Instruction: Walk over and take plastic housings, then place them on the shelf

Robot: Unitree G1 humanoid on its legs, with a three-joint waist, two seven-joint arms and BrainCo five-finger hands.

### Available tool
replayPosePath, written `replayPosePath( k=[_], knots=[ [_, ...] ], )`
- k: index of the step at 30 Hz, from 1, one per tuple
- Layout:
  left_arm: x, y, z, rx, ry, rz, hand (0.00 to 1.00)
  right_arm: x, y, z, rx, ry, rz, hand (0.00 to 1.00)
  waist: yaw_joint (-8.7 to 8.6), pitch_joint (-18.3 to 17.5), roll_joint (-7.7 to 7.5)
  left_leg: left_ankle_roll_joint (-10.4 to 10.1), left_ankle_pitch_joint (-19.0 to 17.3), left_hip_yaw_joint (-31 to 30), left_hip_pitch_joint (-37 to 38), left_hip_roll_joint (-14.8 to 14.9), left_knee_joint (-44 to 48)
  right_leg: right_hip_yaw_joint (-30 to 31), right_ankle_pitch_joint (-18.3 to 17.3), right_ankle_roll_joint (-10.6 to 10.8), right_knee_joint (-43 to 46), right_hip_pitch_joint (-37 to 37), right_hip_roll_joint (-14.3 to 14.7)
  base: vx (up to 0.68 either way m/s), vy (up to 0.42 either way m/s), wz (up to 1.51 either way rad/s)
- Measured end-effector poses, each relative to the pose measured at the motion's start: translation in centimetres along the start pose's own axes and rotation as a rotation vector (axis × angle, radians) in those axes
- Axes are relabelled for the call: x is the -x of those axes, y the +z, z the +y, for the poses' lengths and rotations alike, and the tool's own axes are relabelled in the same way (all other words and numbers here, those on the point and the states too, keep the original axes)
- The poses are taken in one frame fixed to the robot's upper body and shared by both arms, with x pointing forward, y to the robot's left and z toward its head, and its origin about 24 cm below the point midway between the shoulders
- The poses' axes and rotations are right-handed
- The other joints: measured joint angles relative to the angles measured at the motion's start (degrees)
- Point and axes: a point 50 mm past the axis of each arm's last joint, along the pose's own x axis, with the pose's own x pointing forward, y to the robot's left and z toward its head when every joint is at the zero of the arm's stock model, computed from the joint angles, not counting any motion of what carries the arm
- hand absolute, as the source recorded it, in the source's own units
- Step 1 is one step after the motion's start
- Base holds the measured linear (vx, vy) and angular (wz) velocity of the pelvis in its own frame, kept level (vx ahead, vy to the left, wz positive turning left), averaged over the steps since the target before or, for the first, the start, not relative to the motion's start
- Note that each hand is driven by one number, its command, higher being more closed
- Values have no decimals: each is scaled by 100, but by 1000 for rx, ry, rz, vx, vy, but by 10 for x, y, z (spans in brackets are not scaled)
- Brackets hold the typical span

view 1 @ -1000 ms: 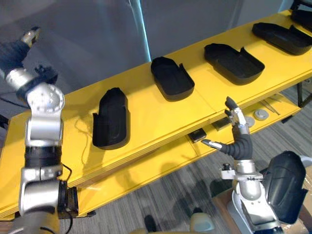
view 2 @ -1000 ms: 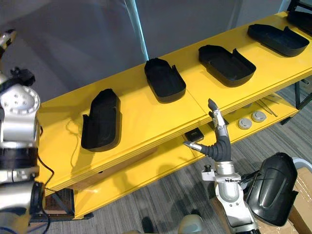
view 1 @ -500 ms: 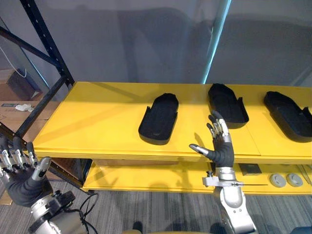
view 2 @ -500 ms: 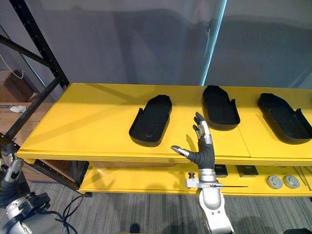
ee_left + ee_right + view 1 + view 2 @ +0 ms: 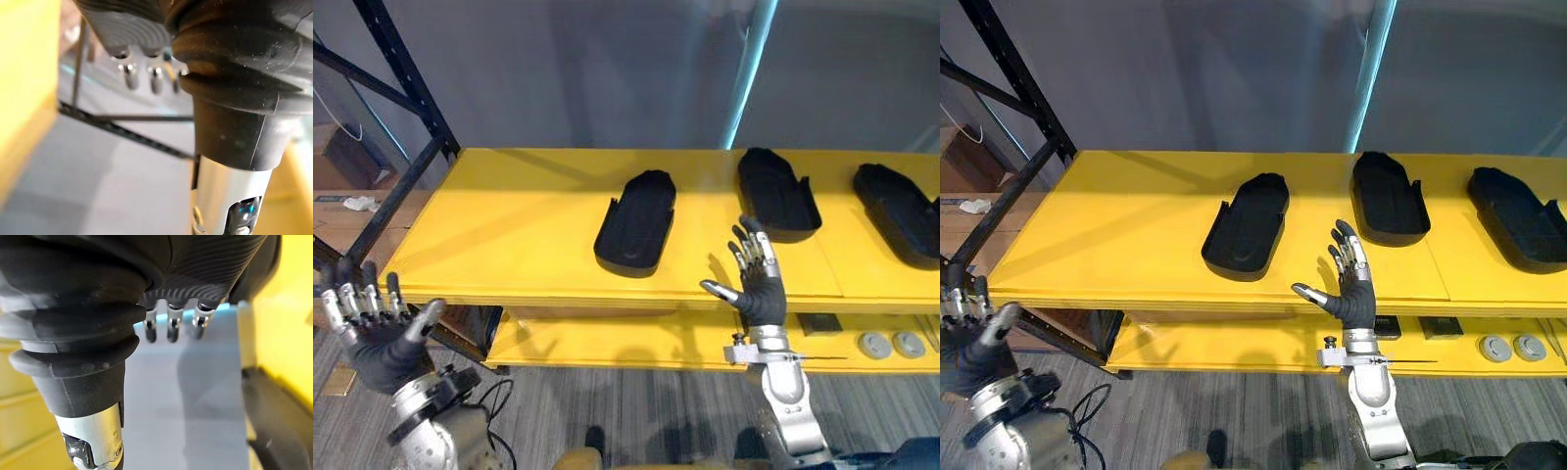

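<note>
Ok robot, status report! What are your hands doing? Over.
Both open, empty: left hand, right hand. Black housings on yellow shelf, untouched. Nothing in the way.

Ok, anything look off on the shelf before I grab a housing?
Nothing stands out. Three housings lie flat and apart on the shelf. The left hand and right hand are open and empty.
</note>
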Motion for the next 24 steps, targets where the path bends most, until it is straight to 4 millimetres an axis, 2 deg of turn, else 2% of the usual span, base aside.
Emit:
replayPosePath(
  k=[1,3,5,8,9,12,16,18,19,24],
  knots=[
    [0,-6,1,-65,-7,25,0,-4,0,4,-18,21,-6,0,20,3,-6,25,-16,54,-14,-8,-7,43,6,11,5,-24,-12,-65,54,-18],
    [1,-31,8,-282,-54,139,0,-16,4,19,-81,90,-48,0,23,12,-37,67,-10,147,-94,-39,-87,50,27,47,-12,-122,-58,-54,57,-4],
    [6,-50,18,-313,-54,247,0,-22,6,30,-108,126,-67,0,35,21,-64,99,20,275,-109,-29,-120,25,47,75,-15,-152,-82,30,31,12],
    [26,-87,42,-400,-9,438,0,-26,4,47,-138,190,-61,0,104,38,-101,107,14,260,-191,-62,-123,16,64,93,-49,-164,-98,45,13,9],
    [36,-98,53,-429,23,507,0,-27,4,54,-151,226,-62,100,140,48,-118,109,13,263,-190,-59,-122,15,72,96,-70,-176,-95,77,3,6],
    [57,-117,74,-495,105,630,0,-28,5,73,-191,310,-65,100,188,47,-117,112,-5,286,-181,-35,-121,30,105,88,-76,-155,-76,58,-6,-3],
    [91,-135,105,-620,197,774,0,-28,8,116,-262,478,-45,100,253,54,-98,113,-52,370,-155,77,-86,70,351,18,-116,-175,30,45,11,-8],
    [103,-141,112,-646,201,837,0,-24,6,127,-280,516,-18,100,335,61,-89,137,-141,386,-177,96,52,83,442,4,-98,-193,39,28,53,-6],
    [112,-144,116,-660,191,887,0,-22,2,136,-286,542,11,100,359,111,-19,148,-225,386,-191,90,173,94,463,5,-25,-191,16,20,59,-3],
    [126,-151,120,-657,138,971,0,-16,0,149,-283,603,34,100,368,150,13,174,-608,400,-534,95,752,251,449,-11,-26,-233,0,-40,53,-3]
  ],
)
